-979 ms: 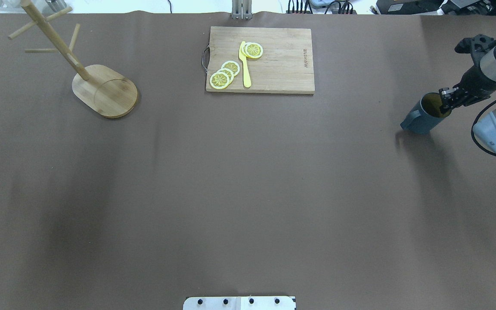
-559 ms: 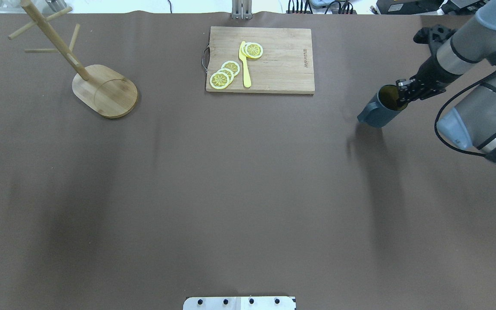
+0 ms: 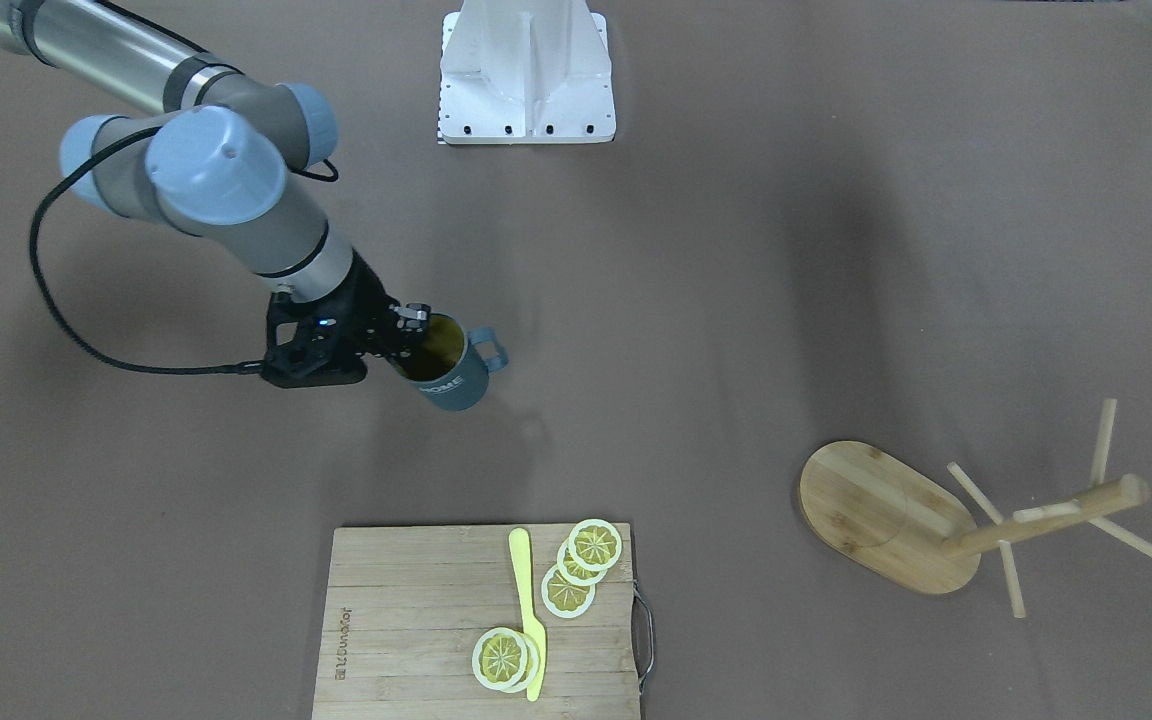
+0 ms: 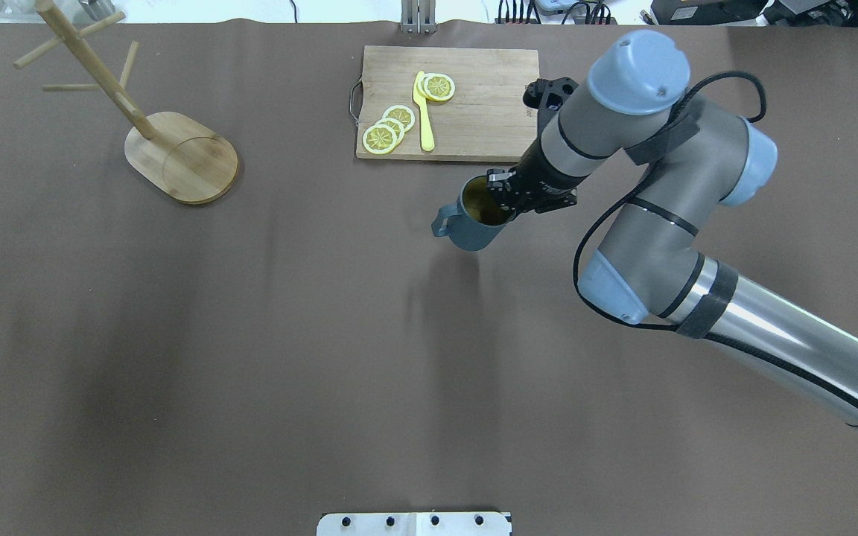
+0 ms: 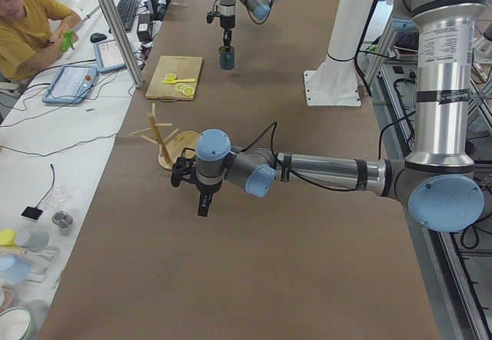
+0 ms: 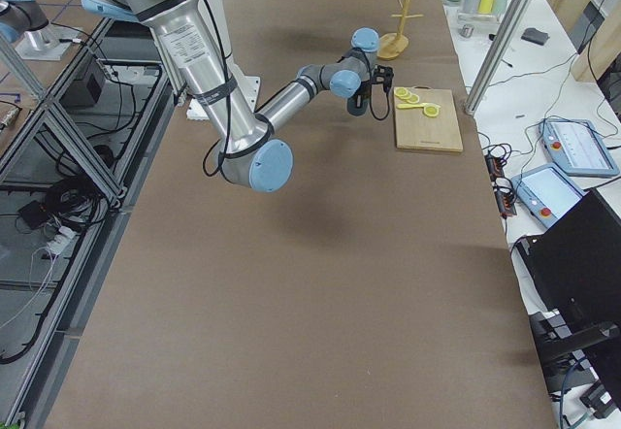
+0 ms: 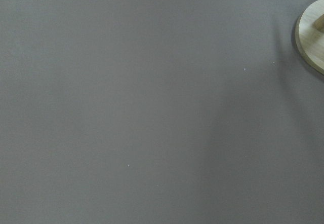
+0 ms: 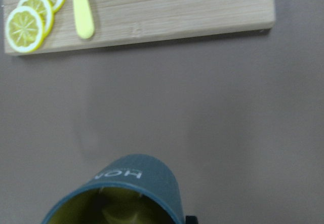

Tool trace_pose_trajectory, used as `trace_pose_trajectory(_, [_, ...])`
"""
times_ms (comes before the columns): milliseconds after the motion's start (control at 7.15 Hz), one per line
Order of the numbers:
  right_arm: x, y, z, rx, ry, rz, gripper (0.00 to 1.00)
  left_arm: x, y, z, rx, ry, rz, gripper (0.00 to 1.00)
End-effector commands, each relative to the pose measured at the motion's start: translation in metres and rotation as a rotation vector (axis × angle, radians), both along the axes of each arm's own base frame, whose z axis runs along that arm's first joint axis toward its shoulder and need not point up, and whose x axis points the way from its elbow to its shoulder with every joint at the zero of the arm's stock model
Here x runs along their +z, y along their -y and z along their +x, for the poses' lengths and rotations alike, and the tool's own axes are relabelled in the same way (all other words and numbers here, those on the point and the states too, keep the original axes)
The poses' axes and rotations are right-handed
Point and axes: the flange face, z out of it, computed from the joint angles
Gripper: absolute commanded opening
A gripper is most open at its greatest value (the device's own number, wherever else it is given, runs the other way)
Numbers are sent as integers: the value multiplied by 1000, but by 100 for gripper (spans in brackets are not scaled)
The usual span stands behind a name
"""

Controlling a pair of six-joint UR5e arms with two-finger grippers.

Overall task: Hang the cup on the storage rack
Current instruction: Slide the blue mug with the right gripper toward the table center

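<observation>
The dark slate-blue cup [image 4: 470, 234] with a yellow interior hangs tilted above the table, just in front of the cutting board, its handle toward the rack side. My right gripper [image 4: 502, 202] is shut on its rim, one finger inside; the front-facing view shows the gripper [image 3: 414, 335] and the cup [image 3: 456, 385]. The right wrist view shows the cup's rim and "HOME" lettering [image 8: 136, 176]. The bamboo storage rack [image 4: 183, 158] stands empty at the far left. My left gripper [image 5: 202, 205] hovers near the rack; I cannot tell whether it is open or shut.
A wooden cutting board [image 4: 474, 126] with lemon slices [image 4: 388, 128] and a yellow knife [image 4: 424, 119] lies at the back centre, right behind the cup. The rack's base edge [image 7: 314, 36] shows in the left wrist view. A person sits beyond the table's far side.
My right arm has carried the cup from the table's right edge leftward to just in front of the cutting board. The rack and board have not moved.
</observation>
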Motion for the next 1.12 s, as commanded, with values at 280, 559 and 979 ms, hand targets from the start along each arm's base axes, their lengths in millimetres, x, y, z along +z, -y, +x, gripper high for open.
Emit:
trace_pose_trajectory(280, [-17, -65, -77, -73, -30, 76, 0, -11, 1, 3, -21, -16, -2, 98])
trace_pose_trajectory(559, [-22, -67, -76, -130, -27, 174, 99, -20, 6, 13, -24, -35, -11, 98])
trace_pose_trajectory(979, [-22, -59, -46, -123, -5, 175, 100, -72, 10, 108, 59, -145, 99, 98])
